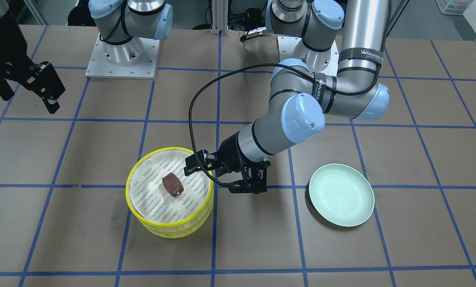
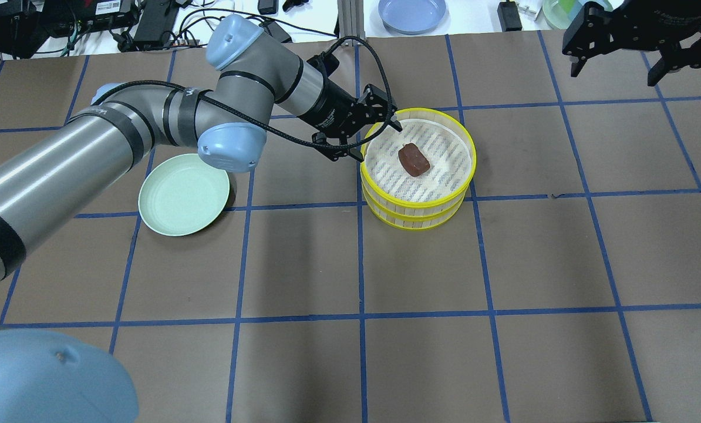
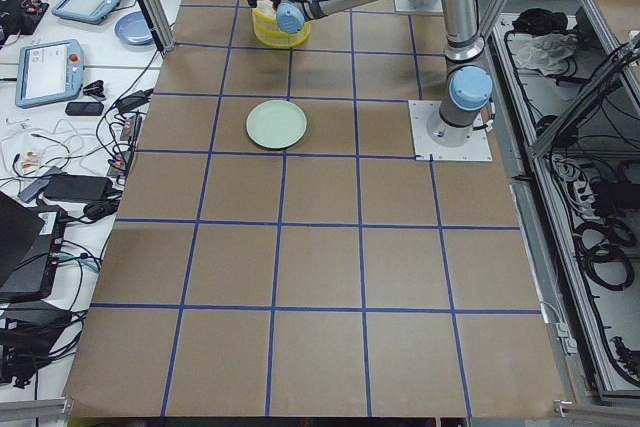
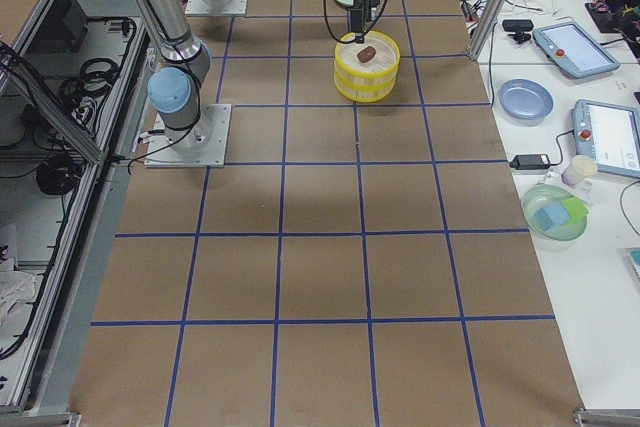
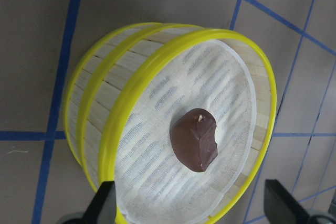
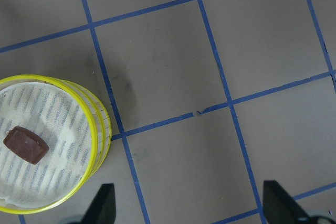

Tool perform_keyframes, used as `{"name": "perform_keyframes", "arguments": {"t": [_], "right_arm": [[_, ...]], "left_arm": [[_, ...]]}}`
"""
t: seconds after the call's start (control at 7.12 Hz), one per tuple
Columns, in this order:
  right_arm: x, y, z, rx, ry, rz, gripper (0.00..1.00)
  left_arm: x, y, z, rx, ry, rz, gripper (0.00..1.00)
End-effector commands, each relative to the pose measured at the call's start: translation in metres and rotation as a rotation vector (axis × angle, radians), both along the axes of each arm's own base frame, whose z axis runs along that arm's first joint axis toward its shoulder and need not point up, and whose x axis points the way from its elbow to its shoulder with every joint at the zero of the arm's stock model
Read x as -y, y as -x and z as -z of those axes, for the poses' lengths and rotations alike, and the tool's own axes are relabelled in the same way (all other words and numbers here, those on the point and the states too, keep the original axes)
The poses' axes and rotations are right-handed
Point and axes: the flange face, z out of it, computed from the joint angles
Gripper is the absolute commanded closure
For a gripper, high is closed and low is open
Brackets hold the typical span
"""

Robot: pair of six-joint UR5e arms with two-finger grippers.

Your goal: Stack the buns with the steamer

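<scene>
The brown bun (image 5: 194,141) lies in the steamer (image 2: 415,207); the left gripper (image 2: 378,143) is spread at its rim.
Nearest the robot, the green plate (image 2: 183,194) sits well apart from the steamer. The brown bun rests on the top tier's cloth, and no other bun shows. Watch the left gripper: wide open and holding nothing, it hangs right at the rim, so a finger could snag rim or cloth and knock the upper tier askew, rolling the bun. Farthest off, the right gripper (image 2: 614,69) is raised, fingers spread.
</scene>
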Motion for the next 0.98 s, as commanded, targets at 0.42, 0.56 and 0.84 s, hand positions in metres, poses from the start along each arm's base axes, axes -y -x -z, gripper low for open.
{"name": "perform_keyframes", "arguments": {"t": [0.42,0.56,0.84], "right_arm": [[-0.01,-0.066,0.001,0.018,0.015,-0.028,0.0],[-0.012,-0.069,0.002,0.027,0.009,-0.008,0.0],[-0.014,-0.072,0.002,0.029,0.008,-0.014,0.0]], "left_arm": [[-0.025,-0.171,-0.119,0.53,0.032,0.2,0.0],[-0.042,-0.188,-0.141,0.622,0.032,0.236,0.0],[-0.088,-0.193,-0.192,0.695,0.055,0.239,0.0]]}}
